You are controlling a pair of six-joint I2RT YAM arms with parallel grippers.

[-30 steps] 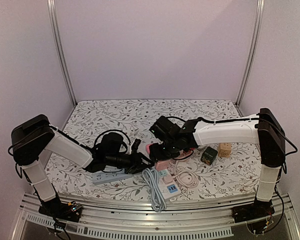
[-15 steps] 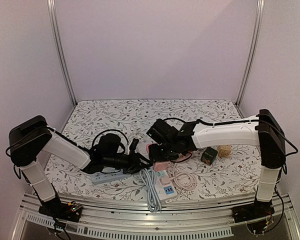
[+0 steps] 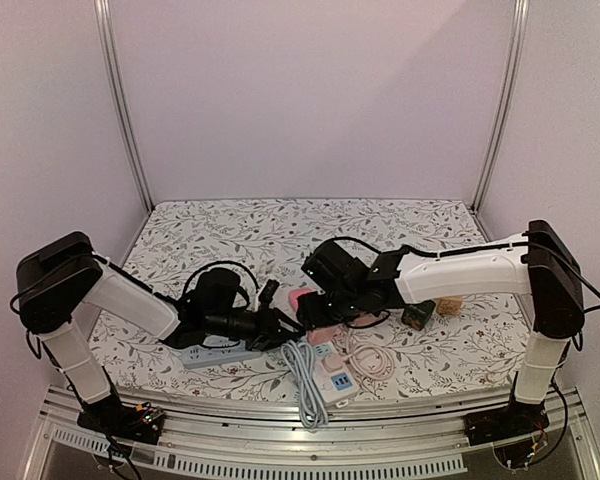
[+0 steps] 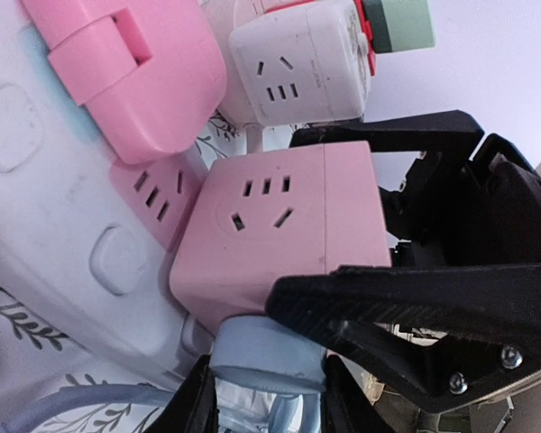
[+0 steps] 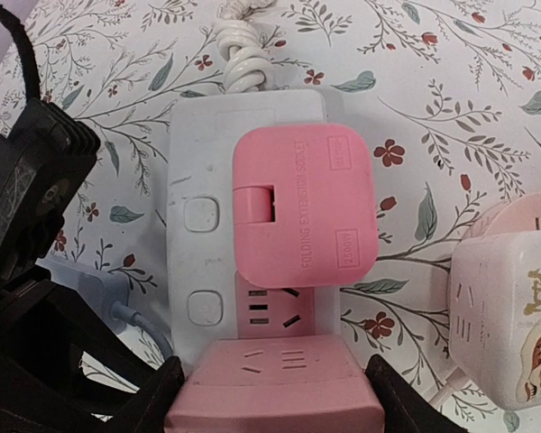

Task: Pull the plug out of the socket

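A pale blue-grey plug [image 4: 266, 350] sits against the underside of a pink cube socket [image 4: 288, 225]. My left gripper [image 4: 266, 401] is shut on the plug, with a finger on either side. My right gripper [image 5: 275, 397] is shut on the pink cube socket [image 5: 275, 383], holding it just above a white power strip [image 5: 198, 225]. In the top view the left gripper [image 3: 278, 328] and the right gripper [image 3: 318, 308] meet at the pink cube [image 3: 305, 300] near the table's middle front. The plug's blades are hidden.
A pink folding socket [image 5: 302, 207] sits plugged on the white strip. A white cube socket [image 4: 302, 59] is beside it. A grey power strip [image 3: 215, 352], a coiled grey cable [image 3: 302, 378], a white strip with blue outlets [image 3: 338, 376], a green cube [image 3: 417, 312] and a wooden block [image 3: 448, 298] lie around.
The right arm shifted slightly, with the pink cube still held. The left gripper has stayed on the plug, almost in place.
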